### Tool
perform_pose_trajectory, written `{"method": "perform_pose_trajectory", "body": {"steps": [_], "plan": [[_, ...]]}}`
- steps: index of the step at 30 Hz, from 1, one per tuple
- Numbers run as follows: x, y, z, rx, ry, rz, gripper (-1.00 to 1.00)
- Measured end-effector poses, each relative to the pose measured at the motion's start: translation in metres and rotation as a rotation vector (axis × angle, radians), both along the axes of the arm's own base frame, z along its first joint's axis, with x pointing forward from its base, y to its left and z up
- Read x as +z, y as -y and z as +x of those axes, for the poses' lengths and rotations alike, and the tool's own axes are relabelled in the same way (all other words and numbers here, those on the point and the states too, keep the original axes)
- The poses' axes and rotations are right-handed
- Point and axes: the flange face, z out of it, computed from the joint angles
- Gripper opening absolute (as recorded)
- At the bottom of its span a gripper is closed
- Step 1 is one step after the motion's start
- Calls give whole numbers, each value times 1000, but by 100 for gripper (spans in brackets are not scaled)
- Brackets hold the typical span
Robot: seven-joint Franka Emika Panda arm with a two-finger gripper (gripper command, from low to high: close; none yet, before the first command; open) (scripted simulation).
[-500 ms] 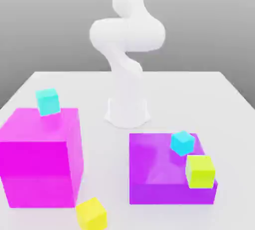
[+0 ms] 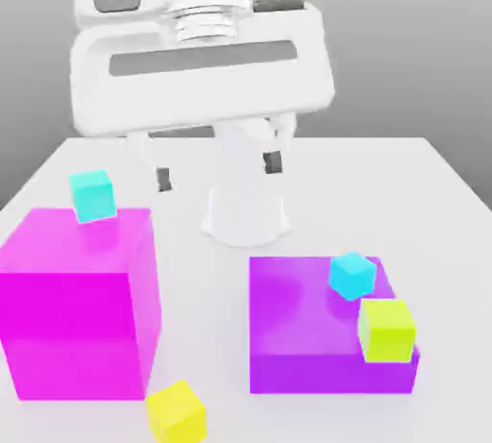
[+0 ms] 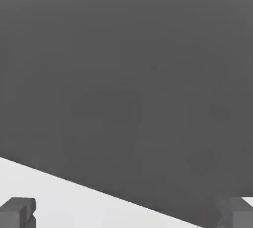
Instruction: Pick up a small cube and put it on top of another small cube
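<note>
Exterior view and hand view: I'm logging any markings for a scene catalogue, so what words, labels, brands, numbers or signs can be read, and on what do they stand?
None: no text, number, brand or sign can be read.
The gripper body is plain white.
The magenta block, purple block, yellow cube, lime cube and both cyan cubes have bare, unmarked faces.
The table is blank.

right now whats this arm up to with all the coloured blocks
The arm's gripper hangs open and empty above the table, holding nothing. The small yellow cube sits untouched on the table by the front corner of the big magenta block. One cyan cube rests on that magenta block; another cyan cube and a lime cube sit on the purple block. No stacking has begun.
</note>
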Motion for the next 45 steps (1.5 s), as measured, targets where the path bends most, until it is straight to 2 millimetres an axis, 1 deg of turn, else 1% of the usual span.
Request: {"method": "perform_pose_trajectory", "body": {"steps": [4, 9, 12, 16, 17, 22, 23, 24, 29, 35, 40, 45], "plan": [[-73, 10, 4, 73, -92, -43, 0], [-157, 26, -7, 166, -205, -116, 0], [-201, 38, -19, 221, -270, -167, 0], [-255, 42, -21, 240, -288, -184, 0], [-269, 43, -22, 239, -289, -183, -100], [-269, 42, -23, 240, -292, -182, -100], [-276, 42, -23, 239, -292, -182, -100], [-272, 42, -23, 240, -291, -182, -100], [-218, 44, -23, 228, -293, -178, -100], [-197, 66, -26, 0, -323, -117, -100], [-179, 57, -24, -110, -324, -117, -100], [-151, 54, -26, -230, -313, -127, -100]]}}
